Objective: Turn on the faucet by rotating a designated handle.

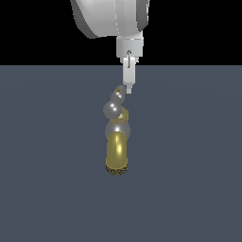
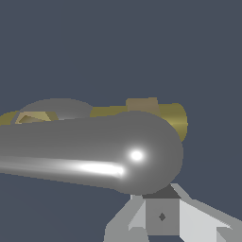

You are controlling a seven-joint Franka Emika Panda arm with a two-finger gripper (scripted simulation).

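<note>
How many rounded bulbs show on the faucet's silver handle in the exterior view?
2: one far bulb at the gripper tip, one nearer bulb above the gold spout. The larger silver collar isn't counted.

The arm (image 1: 111, 19) is cut off by the exterior view's top edge, so only its lowest part shows. There the gripper (image 1: 128, 87) is seen edge-on, and whether its fingers are apart or together cannot be told. In the wrist view the handle (image 2: 94, 153) runs off one edge and hides most of the faucet (image 2: 175, 118). The gripper's fingers (image 2: 203, 222) are also cropped there.
</note>
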